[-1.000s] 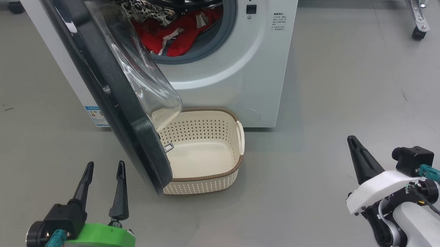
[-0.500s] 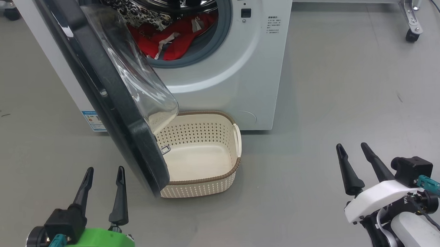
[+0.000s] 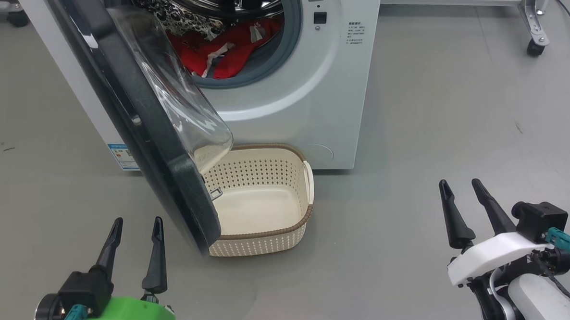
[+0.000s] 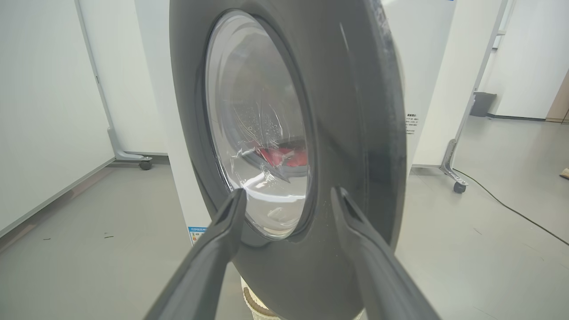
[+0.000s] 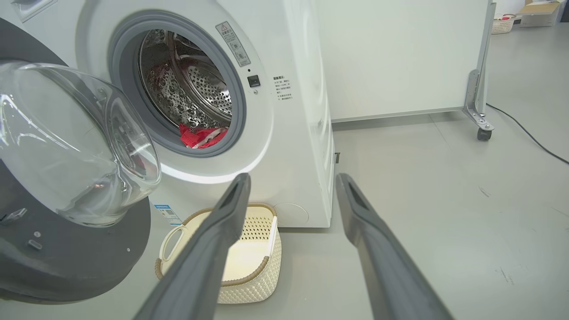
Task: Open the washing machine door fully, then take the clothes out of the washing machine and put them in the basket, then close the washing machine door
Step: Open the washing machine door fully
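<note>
Your left gripper [image 3: 138,221] stood open, empty, just beside the door's [image 3: 159,151] outer face; your right gripper [image 3: 459,183], equally open and empty, was well apart from it. Red clothes [image 3: 223,57] lay behind the half-swung door, the basket [image 3: 269,230] under its edge.

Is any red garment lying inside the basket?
No, the basket holds nothing red; the clothes lie inside the washing machine.

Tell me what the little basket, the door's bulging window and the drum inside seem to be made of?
Basket: cream plastic, matte, moulded with rows of holes. Door window: clear and glossy with reflections, glass or hard plastic; cannot tell which. Drum: shiny perforated metal, probably stainless steel.
</note>
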You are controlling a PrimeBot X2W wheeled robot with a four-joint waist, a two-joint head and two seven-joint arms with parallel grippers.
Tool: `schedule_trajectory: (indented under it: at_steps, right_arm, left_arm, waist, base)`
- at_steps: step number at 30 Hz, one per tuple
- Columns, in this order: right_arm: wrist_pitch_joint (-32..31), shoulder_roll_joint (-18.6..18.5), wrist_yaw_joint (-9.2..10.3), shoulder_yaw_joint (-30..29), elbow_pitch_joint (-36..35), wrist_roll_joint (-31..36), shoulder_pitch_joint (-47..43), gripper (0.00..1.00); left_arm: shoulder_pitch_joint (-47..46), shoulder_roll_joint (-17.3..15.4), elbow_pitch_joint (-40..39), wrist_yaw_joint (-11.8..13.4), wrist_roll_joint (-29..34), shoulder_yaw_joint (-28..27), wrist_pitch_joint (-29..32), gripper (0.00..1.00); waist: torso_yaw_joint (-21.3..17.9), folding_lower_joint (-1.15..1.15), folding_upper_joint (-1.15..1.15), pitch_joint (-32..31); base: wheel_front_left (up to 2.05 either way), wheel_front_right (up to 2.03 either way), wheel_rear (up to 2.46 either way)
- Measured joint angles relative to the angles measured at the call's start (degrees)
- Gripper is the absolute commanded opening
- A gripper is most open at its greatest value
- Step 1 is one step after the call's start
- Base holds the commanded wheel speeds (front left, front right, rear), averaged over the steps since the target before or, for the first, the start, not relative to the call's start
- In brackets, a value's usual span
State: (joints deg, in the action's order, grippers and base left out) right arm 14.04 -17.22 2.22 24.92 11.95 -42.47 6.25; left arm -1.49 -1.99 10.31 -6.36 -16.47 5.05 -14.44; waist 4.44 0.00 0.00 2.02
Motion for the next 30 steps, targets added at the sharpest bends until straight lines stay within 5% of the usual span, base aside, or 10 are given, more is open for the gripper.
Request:
schedule_trajectory:
  at_steps: [30]
  right_arm:
    - [0.0,2.54,-1.38,-2.96,-0.76,3.33,-2.69,1.0]
  left_arm:
    - [0.02,0.0,0.09,-0.07,-0.15,-0.04,0.0,1.0]
  waist:
    - [0.76,0.0,0.0,0.89]
  base:
    - [0.0,0.0,0.0]
